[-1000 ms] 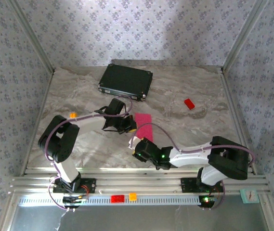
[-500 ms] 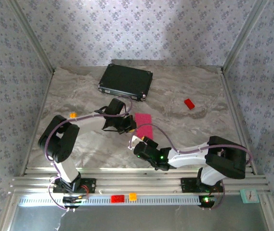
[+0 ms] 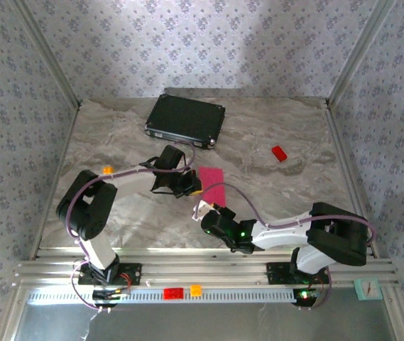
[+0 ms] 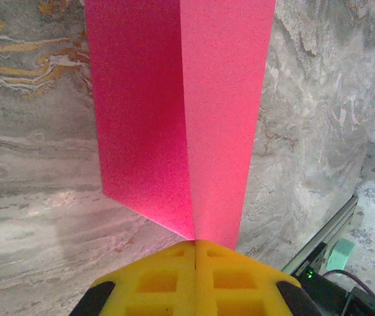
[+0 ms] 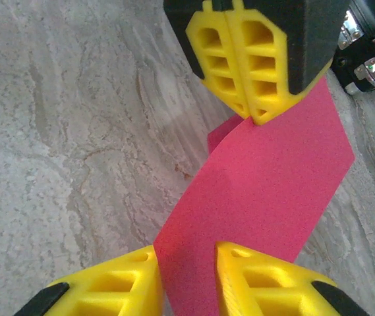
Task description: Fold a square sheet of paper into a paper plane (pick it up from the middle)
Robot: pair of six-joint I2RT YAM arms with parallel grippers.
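Magenta paper [image 4: 141,118] pinched by left gripper [image 4: 196,243].

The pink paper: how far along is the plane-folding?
Done: the sheet shows one centre crease. In hand: the left end effector pinches it at the fold; the right end effector straddles the opposite end, jaws apart. Remaining: nose and wing folds; no pointed dart yet.
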